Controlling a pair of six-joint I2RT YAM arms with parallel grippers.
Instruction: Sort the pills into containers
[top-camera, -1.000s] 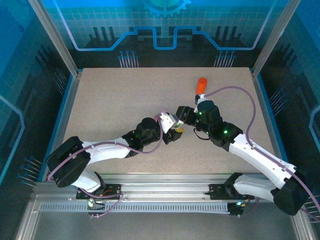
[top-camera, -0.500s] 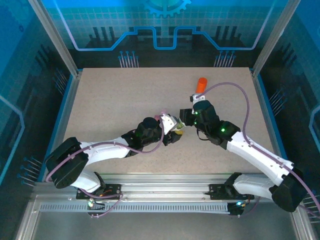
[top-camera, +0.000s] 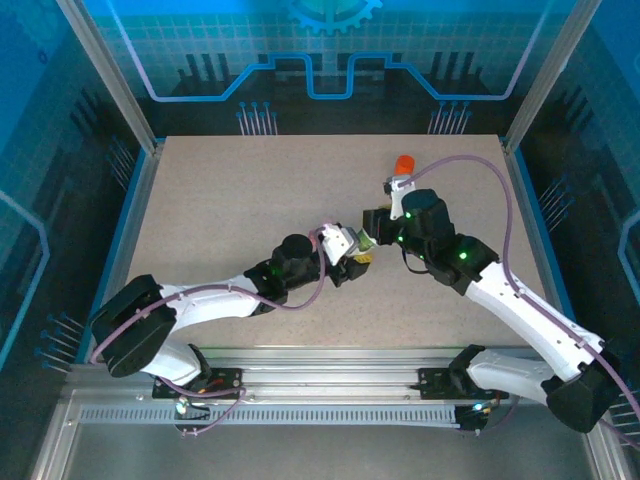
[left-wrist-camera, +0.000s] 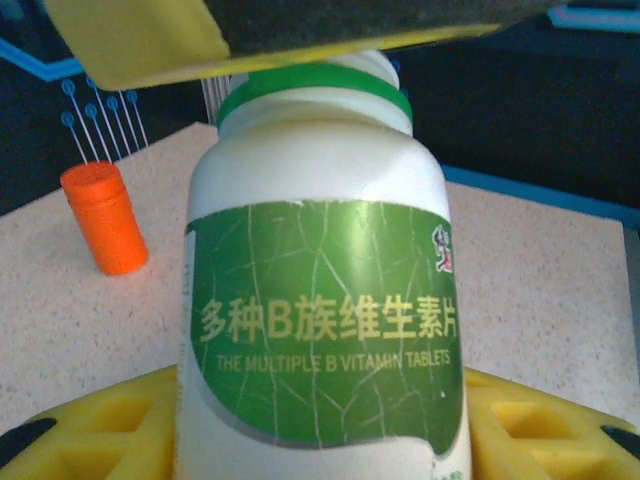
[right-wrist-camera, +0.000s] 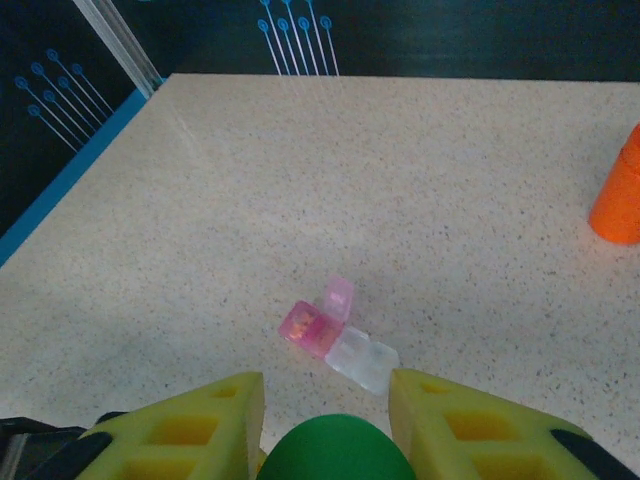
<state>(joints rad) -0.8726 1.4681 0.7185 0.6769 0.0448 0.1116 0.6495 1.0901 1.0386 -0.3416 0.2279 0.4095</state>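
A white bottle (left-wrist-camera: 320, 300) with a green label stands upright, and my left gripper (left-wrist-camera: 320, 445) is shut on its lower body between yellow fingers (left-wrist-camera: 90, 420). In the top view my left gripper (top-camera: 352, 256) and right gripper (top-camera: 373, 235) meet at mid-table. My right gripper (right-wrist-camera: 325, 388) is above the bottle, shut on its green cap (right-wrist-camera: 330, 450). One of its yellow fingers (left-wrist-camera: 140, 35) covers the bottle's top. The containers (right-wrist-camera: 336, 334), a small pink and colourless pill box with the pink lid raised, lie on the table beyond the cap. No loose pills can be made out.
An orange bottle (top-camera: 404, 166) stands upright at the back right of the speckled table (top-camera: 230, 190), also at the frame's right edge in the right wrist view (right-wrist-camera: 620, 200). Blue-lit walls and metal posts (top-camera: 105, 75) surround the table.
The right gripper has shifted slightly at the bottle's top and its jaws have narrowed around the cap. The left gripper and bottle have hardly moved.
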